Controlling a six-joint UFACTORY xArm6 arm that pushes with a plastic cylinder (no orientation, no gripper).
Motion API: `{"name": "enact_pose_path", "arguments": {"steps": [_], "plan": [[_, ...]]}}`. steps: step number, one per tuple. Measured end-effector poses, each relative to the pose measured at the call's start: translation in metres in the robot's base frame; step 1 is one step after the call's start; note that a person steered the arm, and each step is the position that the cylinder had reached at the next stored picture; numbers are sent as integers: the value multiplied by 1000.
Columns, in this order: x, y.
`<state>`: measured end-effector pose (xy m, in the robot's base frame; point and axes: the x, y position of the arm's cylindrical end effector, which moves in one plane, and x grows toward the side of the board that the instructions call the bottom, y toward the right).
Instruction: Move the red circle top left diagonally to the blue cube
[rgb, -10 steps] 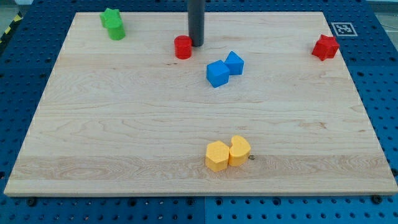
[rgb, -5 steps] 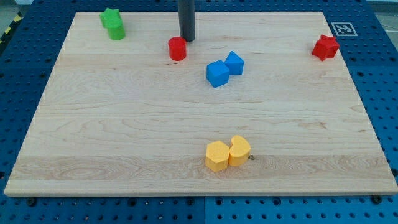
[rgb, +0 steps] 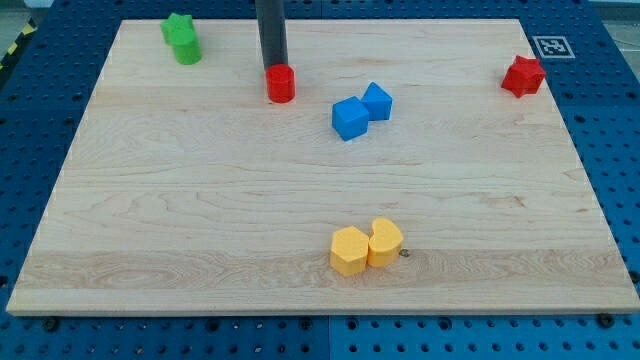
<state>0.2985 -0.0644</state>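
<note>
Our tip (rgb: 273, 68), with no gripper to open, touched the red circle (rgb: 281, 84) just below it; the blue cube (rgb: 349, 119) lay lower right, so placement looked nearly done.

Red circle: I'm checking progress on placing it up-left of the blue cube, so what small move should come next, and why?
Probably little more than a short nudge toward the view's lower right. The red circle already sits up-left of the blue cube, and my tip is just above it, at its top-left edge.

Two red blocks (rgb: 281, 84) (rgb: 523, 76), two blue blocks (rgb: 349, 119) (rgb: 377, 101), two yellow blocks (rgb: 349, 250) (rgb: 385, 241), two green blocks (rgb: 182, 39).
</note>
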Motion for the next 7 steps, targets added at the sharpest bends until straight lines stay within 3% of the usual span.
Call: {"name": "enact_pose_path", "arguments": {"steps": [3, 4, 7], "plan": [[16, 26], [39, 24], [40, 20]]}}
